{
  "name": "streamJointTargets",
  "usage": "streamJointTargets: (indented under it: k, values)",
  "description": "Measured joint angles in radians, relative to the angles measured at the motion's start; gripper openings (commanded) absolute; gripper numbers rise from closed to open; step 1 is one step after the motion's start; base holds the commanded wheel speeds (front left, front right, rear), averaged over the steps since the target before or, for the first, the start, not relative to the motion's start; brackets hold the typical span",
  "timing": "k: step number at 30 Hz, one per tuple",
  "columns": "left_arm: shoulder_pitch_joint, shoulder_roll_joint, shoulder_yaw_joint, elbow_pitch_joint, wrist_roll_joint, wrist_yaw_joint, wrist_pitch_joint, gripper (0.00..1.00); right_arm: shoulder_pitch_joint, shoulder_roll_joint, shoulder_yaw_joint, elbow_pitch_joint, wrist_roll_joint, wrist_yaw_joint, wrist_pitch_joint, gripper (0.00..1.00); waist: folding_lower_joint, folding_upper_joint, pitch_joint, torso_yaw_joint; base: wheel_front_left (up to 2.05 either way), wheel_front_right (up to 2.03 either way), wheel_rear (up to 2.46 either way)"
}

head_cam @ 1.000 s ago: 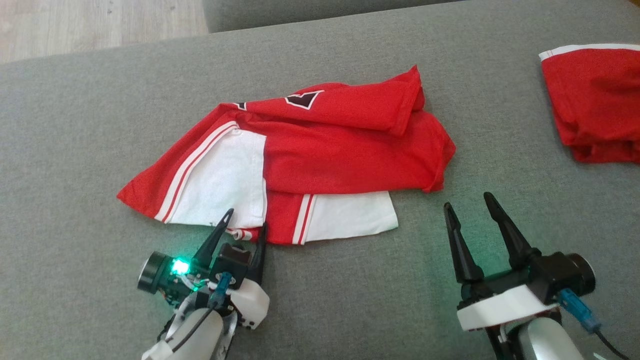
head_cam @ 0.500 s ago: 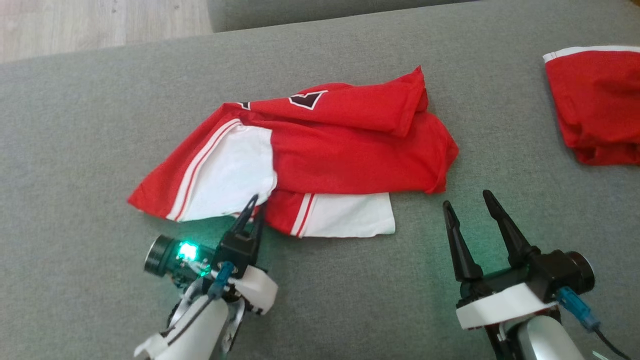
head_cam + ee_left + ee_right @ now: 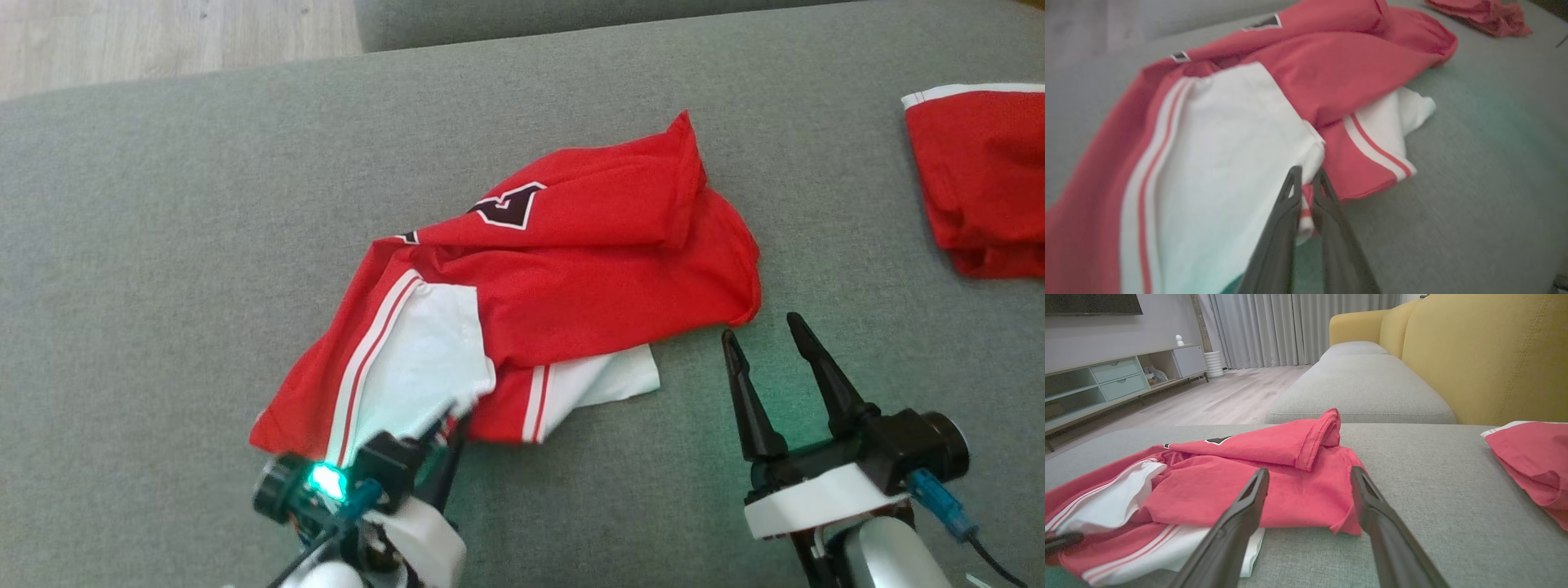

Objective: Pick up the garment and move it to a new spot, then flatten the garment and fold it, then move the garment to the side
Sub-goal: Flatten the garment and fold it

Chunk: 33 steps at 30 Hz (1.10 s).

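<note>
- The garment (image 3: 571, 278) is a soft, matte red jersey knit. It's got white panels, thin red-and-white stripes along the seams, and a black patch edged in white near the top. The hems are stitched.
- It's crumpled, not flat. One red layer is folded across the middle, a sleeve-like tube pokes up at the far end, and a white corner sticks out from under the fold on the near side.
- It lies on the sofa (image 3: 163, 204) seat, a grey, tightly woven, slightly fuzzy cushion, roughly in the middle of the head view.
- The left gripper (image 3: 1306, 176) has its two dark tapered fingers pinched together on the near edge of the white panel. A bit of striped trim is caught between them. The cloth there looks drawn up toward the gripper, though the wrist view is kinda blurry.
- The right gripper (image 3: 759, 328) is spread wide with nothing in it, just beside the garment's rounded red fold on the right. Neither tip touches the cloth.
- A second red piece (image 3: 980, 180) with white trim sits well apart at the right edge.
</note>
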Motion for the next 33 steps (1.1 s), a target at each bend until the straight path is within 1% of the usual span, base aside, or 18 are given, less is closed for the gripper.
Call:
streamJointTargets:
  k: [1,2,3,5,7,18,23,30,31,32,33]
  values:
    - [-0.002,0.000,0.012,-0.018,0.007,0.021,-0.013,0.38,0.000,0.000,0.001,0.001,0.000,0.000,0.000,1.00,0.0000,0.0000,0.001,0.002,0.00,0.00,0.00]
    - [-0.007,0.002,0.019,-0.030,0.018,0.037,-0.022,0.95,0.000,0.000,0.001,0.002,0.000,0.000,0.000,1.00,0.0000,0.0000,0.000,0.003,0.00,0.00,0.00]
    - [-0.009,0.002,0.024,-0.038,0.028,0.052,-0.033,1.00,0.000,0.000,0.002,0.003,0.000,0.000,0.000,1.00,0.0000,0.0000,0.000,0.003,0.00,0.00,0.00]
    - [-0.011,0.002,0.034,-0.043,0.044,0.079,-0.048,1.00,0.000,0.000,0.006,0.004,0.000,0.000,0.000,1.00,0.0000,0.0000,-0.001,0.004,0.00,0.00,0.00]
    - [-0.012,0.003,0.035,-0.042,0.053,0.088,-0.052,1.00,0.000,0.000,0.009,0.005,0.004,0.000,0.000,1.00,0.0000,0.0000,-0.002,0.004,0.00,0.00,0.00]
    - [-0.014,0.014,0.007,-0.016,0.061,0.086,-0.041,1.00,0.000,-0.001,0.017,0.007,0.009,0.000,0.000,1.00,0.0000,0.0000,-0.010,-0.003,0.00,0.00,0.00]
    - [-0.014,0.018,-0.010,0.005,0.061,0.071,-0.040,1.00,0.000,-0.002,0.018,0.007,0.011,0.000,0.000,1.00,0.0000,0.0000,-0.011,-0.004,0.00,0.00,0.00]
    - [-0.015,0.020,-0.018,0.046,0.059,0.061,-0.043,1.00,0.000,-0.003,0.019,0.007,0.015,0.000,0.000,1.00,0.0000,0.0000,-0.009,-0.003,0.00,0.00,0.00]
    - [-0.017,0.020,-0.018,0.054,0.058,0.061,-0.044,0.89,0.000,-0.004,0.019,0.007,0.015,0.000,0.000,1.00,0.0000,0.0000,-0.008,-0.003,0.00,0.00,0.00]
    - [-0.018,0.020,-0.019,0.063,0.056,0.060,-0.050,0.82,0.000,-0.004,0.019,0.007,0.016,0.000,0.000,1.00,0.0000,0.0000,-0.007,-0.003,0.00,0.00,0.00]
    - [-0.021,0.019,-0.019,0.080,0.049,0.052,-0.055,0.28,0.000,-0.005,0.019,0.007,0.016,0.000,0.000,1.00,0.0000,0.0000,-0.004,-0.003,0.00,0.00,0.00]
